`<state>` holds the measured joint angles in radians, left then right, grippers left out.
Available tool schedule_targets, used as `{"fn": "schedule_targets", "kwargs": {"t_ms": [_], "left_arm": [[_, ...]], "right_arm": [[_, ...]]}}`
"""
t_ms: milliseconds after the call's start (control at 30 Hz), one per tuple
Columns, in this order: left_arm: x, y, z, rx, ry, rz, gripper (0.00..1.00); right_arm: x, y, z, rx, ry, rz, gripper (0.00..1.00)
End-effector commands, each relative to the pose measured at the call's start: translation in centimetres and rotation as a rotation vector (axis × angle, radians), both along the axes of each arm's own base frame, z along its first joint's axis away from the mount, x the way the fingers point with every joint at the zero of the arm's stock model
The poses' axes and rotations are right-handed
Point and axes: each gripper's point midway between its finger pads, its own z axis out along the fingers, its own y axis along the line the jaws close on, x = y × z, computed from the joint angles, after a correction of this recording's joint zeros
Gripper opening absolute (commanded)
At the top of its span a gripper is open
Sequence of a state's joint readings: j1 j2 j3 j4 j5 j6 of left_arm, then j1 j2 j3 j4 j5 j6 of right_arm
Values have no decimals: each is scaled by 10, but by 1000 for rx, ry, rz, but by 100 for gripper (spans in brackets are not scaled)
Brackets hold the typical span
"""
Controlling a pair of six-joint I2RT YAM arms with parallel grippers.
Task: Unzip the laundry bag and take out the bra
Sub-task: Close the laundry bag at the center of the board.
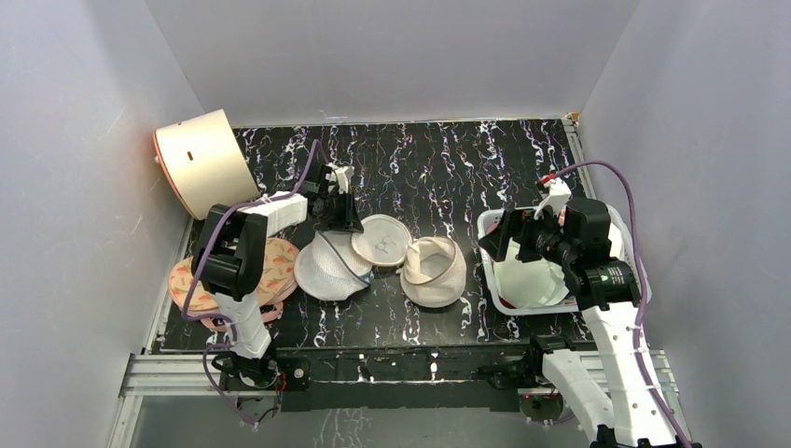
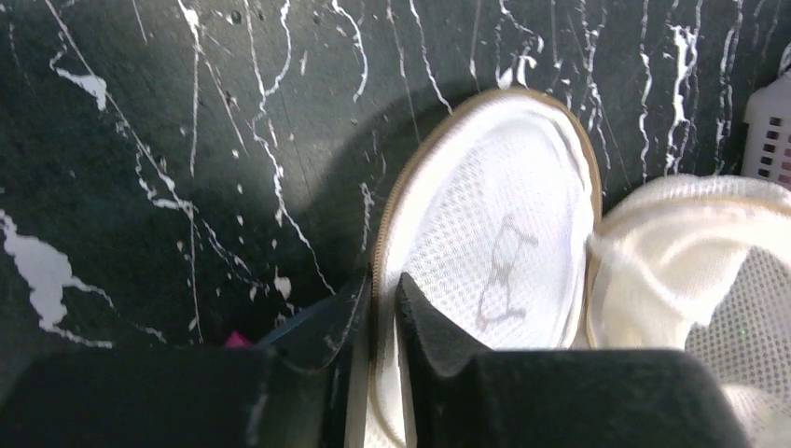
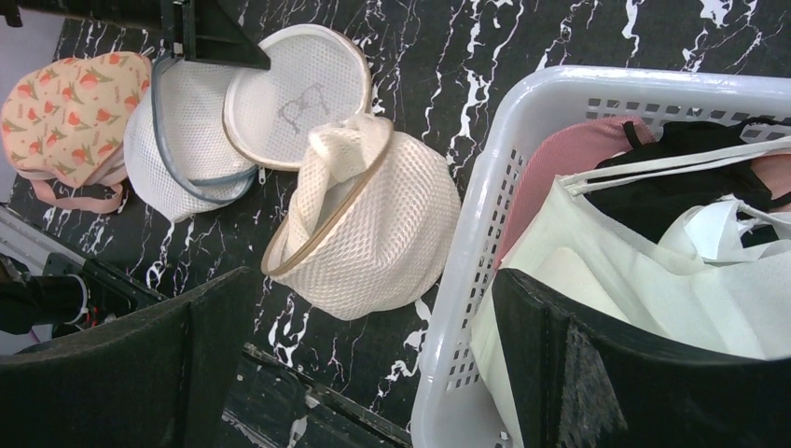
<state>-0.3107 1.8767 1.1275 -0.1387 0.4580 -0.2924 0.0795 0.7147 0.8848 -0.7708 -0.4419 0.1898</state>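
A: Now, where for the laundry bag (image 1: 434, 275)?
B: Sits midway on the worktop (image 1: 448, 159), between both arms; looks unzipped already, with round flat face (image 2: 504, 252) folded out leftward and open mouth turned toward it.
A: And the left claw (image 2: 378, 299)?
B: Stands at that flat face's rim; shut to a slit on the zipper edge; seems to pinch it, nothing else.
A: Right claw (image 3: 368, 280)?
B: Hangs wide open above the white basket (image 3: 466, 280); grips nothing.
A: Any sign of the bra (image 3: 326, 163)?
B: None; that pale fold in the bag's mouth is its own mesh, with no black parts showing.
A: Which way to reach, then?
B: Bag's mouth lies just left of the right claw, nearer than to the left one; faces away from it, though; calls for coming over the hoop, likely, while pinning the flat face; could drag the whole bag otherwise.
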Motion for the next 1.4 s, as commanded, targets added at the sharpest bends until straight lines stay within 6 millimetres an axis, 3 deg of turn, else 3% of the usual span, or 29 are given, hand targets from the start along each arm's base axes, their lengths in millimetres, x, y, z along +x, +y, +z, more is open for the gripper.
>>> {"fn": "schedule_targets", "kwargs": {"t_ms": [0,100,233,567,900,1100,1167,1267,1367], "left_arm": [[1,-6,48,-68,-117,-9,9],[-1,-4,74,-84,-163,12,2],[0,1,120,-62,-267,34,0],[-13,44,190,276,-414,76,0],[-20,15,279,508,-653,31,0],[-43,-26,300,564,-741,-71,0],[-46,-25,306,675,-801,-58,0],[-44,-21,298,821,-837,-74,0],[-41,-20,277,900,-822,-105,0]], "right_arm": [[10,1,13,2,-79,0,98],[10,1,12,2,-77,-3,98],[10,1,13,2,-79,-3,98],[10,1,14,4,-83,-1,98],[9,1,14,4,-87,-1,98],[9,1,14,3,-85,-5,98],[10,0,13,1,-86,-6,98],[10,1,13,3,-81,-4,98],[10,1,12,3,-77,-4,98]]}}
